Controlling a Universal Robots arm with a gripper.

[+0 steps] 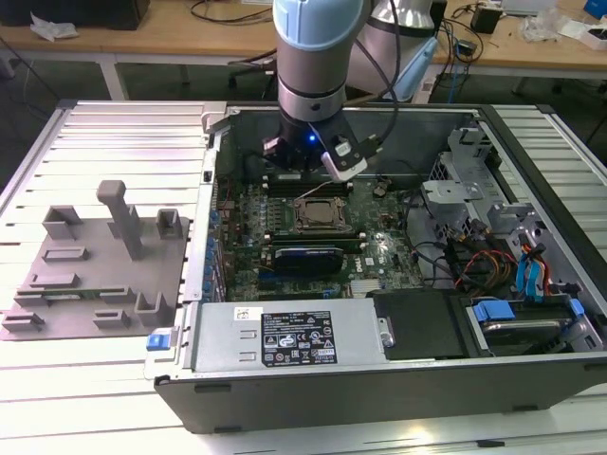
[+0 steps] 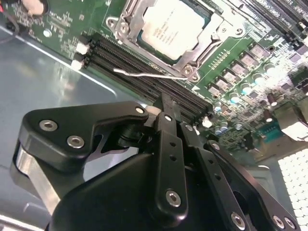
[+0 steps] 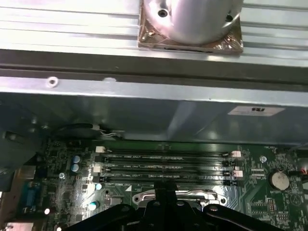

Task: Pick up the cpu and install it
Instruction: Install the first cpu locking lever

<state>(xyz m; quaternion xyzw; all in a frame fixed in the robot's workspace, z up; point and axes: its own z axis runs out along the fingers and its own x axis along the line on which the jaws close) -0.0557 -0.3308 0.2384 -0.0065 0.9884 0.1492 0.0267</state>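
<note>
The cpu (image 2: 174,25), a pale silver-white square chip, lies inside the metal-framed socket (image 1: 318,214) of the green motherboard (image 1: 379,251) in the open computer case. A thin wire lever (image 2: 144,75) stands beside the socket frame. My gripper (image 2: 166,100) hangs over the black memory slots (image 3: 166,166) next to the socket, between it and the case's back wall. Its fingers meet with nothing between them, so it is shut and empty. In the exterior view the gripper (image 1: 305,169) sits just behind the socket, under the arm's wrist.
A grey tray (image 1: 95,275) with upright plastic blocks lies on the slatted table at the exterior view's left. The case wall (image 3: 144,103) rises close behind the gripper. Drive cages and cables (image 1: 493,256) fill the case's right side; a power supply (image 1: 294,336) spans the front.
</note>
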